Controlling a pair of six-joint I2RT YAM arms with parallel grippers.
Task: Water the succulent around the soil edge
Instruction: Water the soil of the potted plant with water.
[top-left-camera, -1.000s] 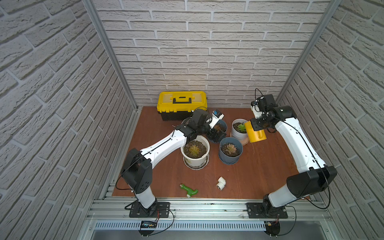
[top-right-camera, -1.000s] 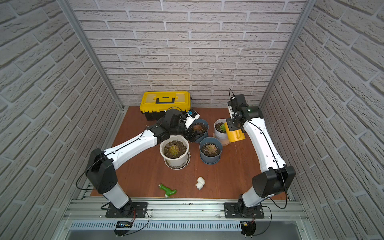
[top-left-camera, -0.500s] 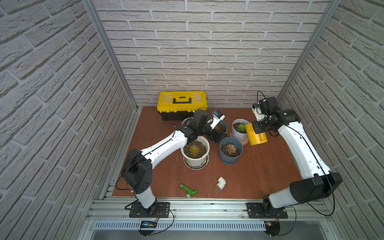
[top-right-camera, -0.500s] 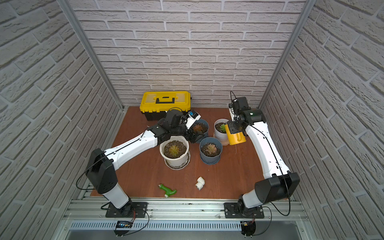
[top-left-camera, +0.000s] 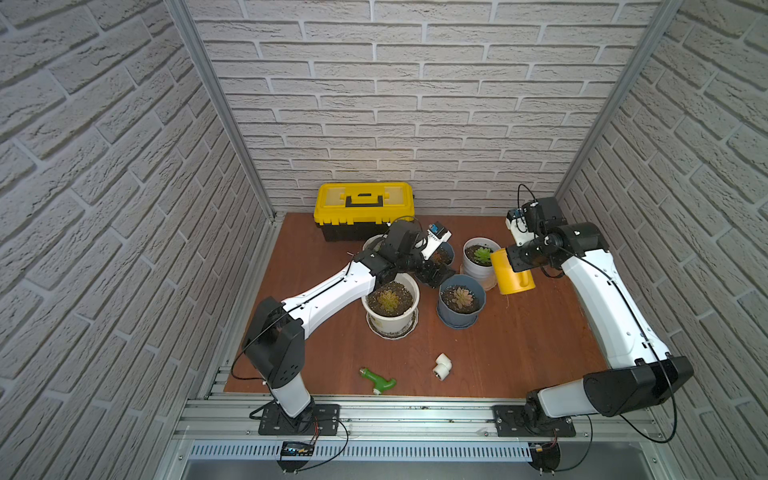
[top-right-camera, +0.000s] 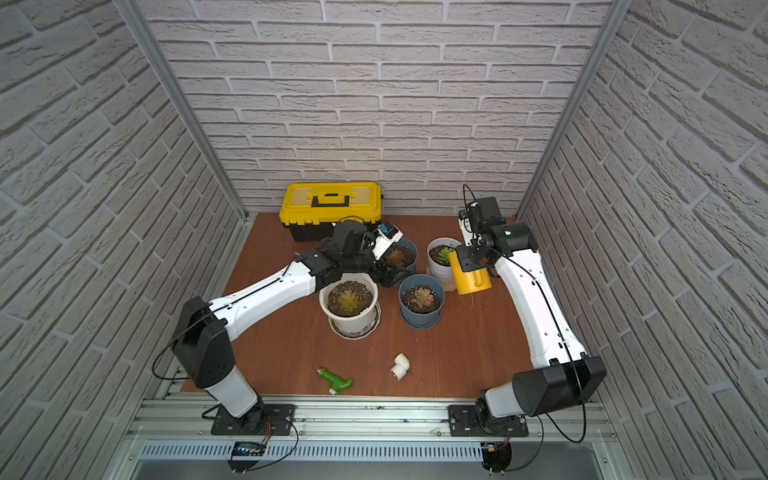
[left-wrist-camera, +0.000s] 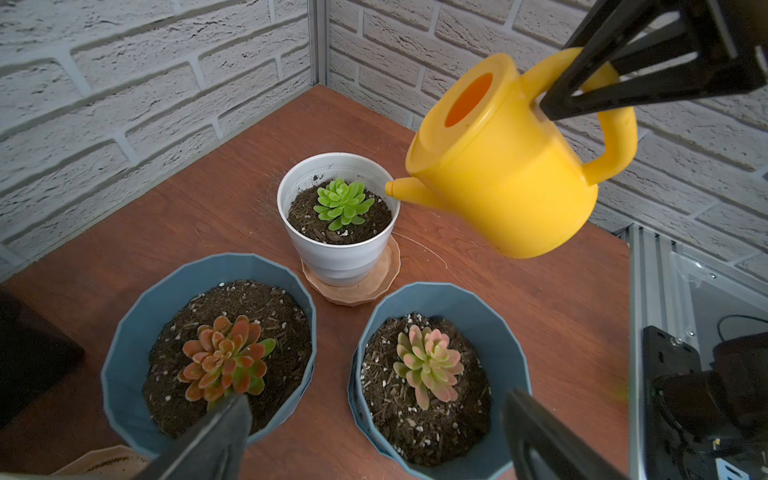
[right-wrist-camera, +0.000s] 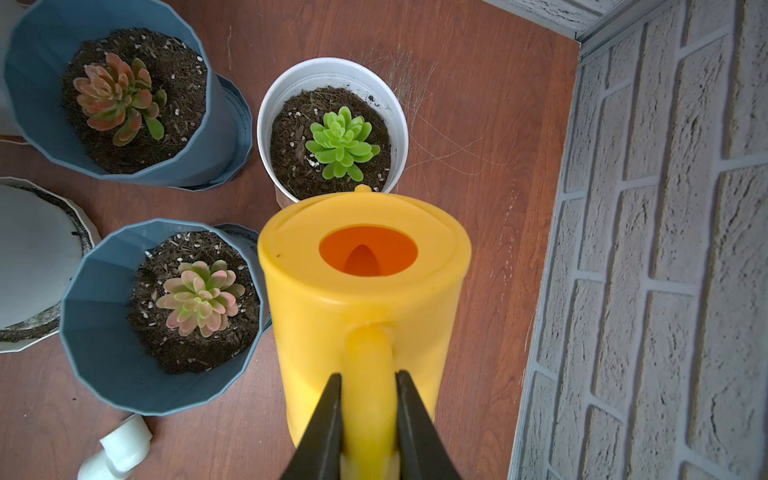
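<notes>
At the far left, the left gripper (left-wrist-camera: 374, 399) hangs with its jaws spread wide and nothing between them. It is just past the large white pot (top-left-camera: 390, 323) and above the two blue pots (left-wrist-camera: 124, 332), and it plays no visible part in the watering. Next to the right, the small white pot (left-wrist-camera: 332, 156) stands upright on a saucer (left-wrist-camera: 353, 293) on the tabletop (left-wrist-camera: 519, 299), close behind the blue ones. It holds the green succulent (left-wrist-camera: 343, 203), which looks to be the one meant, ringed by dark soil (left-wrist-camera: 303, 218). Right of it, the yellow watering can (left-wrist-camera: 507, 178) is held in the air and tipped a little toward the plant. Its spout (left-wrist-camera: 401, 192) has its tip just at the pot's near rim, above the edge of the soil and clear of the leaves. Furthest right, the right gripper (right-wrist-camera: 368, 380) is closed narrowly on the can's handle and carries the can. No stream shows at the spout, and the soil looks evenly dark, so I cannot tell whether any water has fallen. My reading is that the can has been fetched and lined up. The pour itself seems at most barely started, and carrying it round the whole rim of soil is still to do.
</notes>
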